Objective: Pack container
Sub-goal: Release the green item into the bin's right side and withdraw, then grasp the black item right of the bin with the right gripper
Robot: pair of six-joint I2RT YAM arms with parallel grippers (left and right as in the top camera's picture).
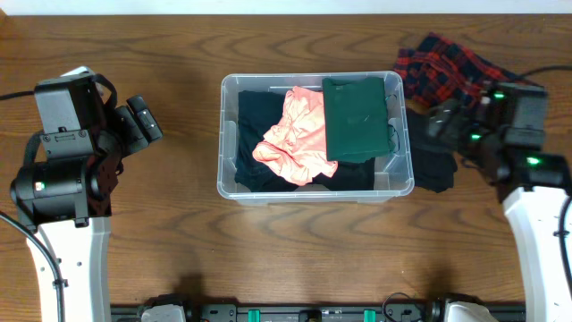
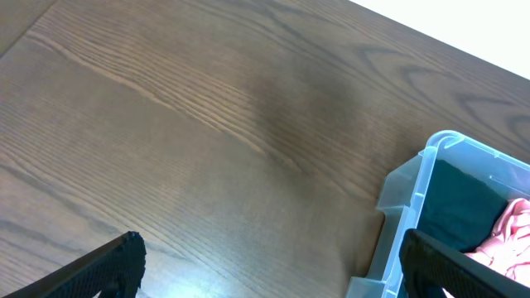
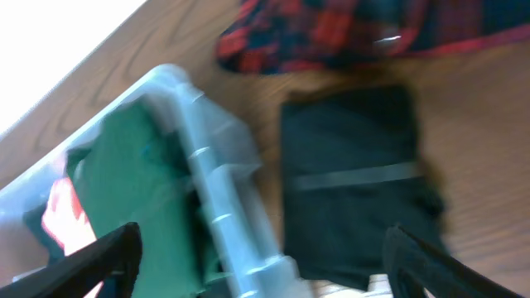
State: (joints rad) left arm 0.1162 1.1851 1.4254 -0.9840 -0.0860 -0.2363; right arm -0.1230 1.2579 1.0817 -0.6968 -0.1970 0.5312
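Note:
The clear plastic container (image 1: 228,134) stands mid-table and holds a dark garment, a pink garment (image 1: 295,136) and a green garment (image 1: 356,118). Its corner shows in the left wrist view (image 2: 410,186) and its wall in the right wrist view (image 3: 219,174). My left gripper (image 1: 143,121) is open and empty, left of the container. My right gripper (image 1: 440,121) is open and empty, just right of the container, above a folded black garment (image 3: 352,182) lying on the table beside it.
A red and dark plaid garment (image 1: 447,63) lies at the back right, also in the right wrist view (image 3: 348,29). The black garment (image 1: 433,165) lies in front of it, right of the container. Bare wood table (image 2: 207,124) lies left of the container.

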